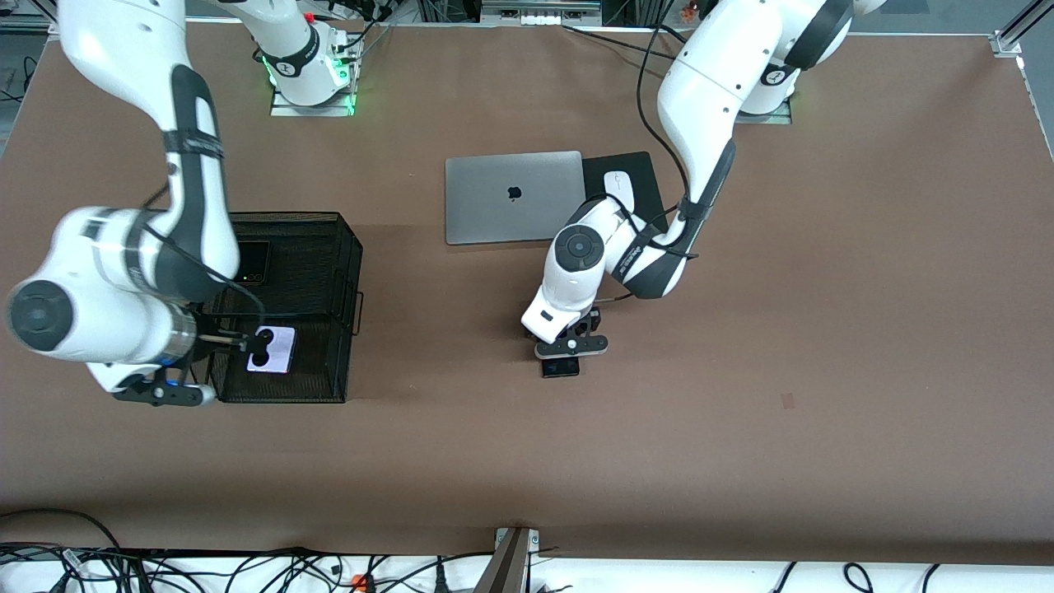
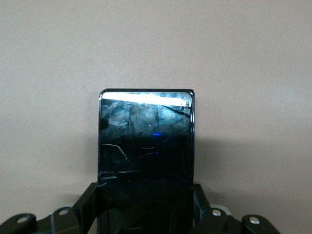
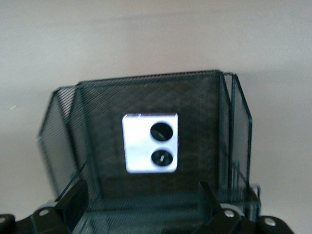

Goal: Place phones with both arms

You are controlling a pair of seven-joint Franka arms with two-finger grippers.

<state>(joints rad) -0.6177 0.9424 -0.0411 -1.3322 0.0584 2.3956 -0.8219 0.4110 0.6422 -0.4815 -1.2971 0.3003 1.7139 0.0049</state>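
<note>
The small squarish black phone (image 1: 561, 368) hangs just over the brown table near its middle. My left gripper (image 1: 571, 350) holds it, and its fingers (image 2: 90, 196) press both long sides of the phone (image 2: 146, 136). The lilac phone (image 1: 272, 350) with two black circles lies flat in the black mesh basket (image 1: 346, 247). The long black slab (image 1: 252, 262) lies in the same basket, partly hidden by the right arm. My right gripper (image 1: 177, 387) hangs open and empty over the basket's edge, apart from the lilac phone (image 3: 149, 142).
A shut grey laptop (image 1: 515, 196) lies toward the arms' bases, with a white mouse (image 1: 619, 188) on a black pad (image 1: 638, 169) beside it. The basket's mesh walls (image 3: 97, 122) stand up around the phones. Bare brown table lies between the basket and the left gripper.
</note>
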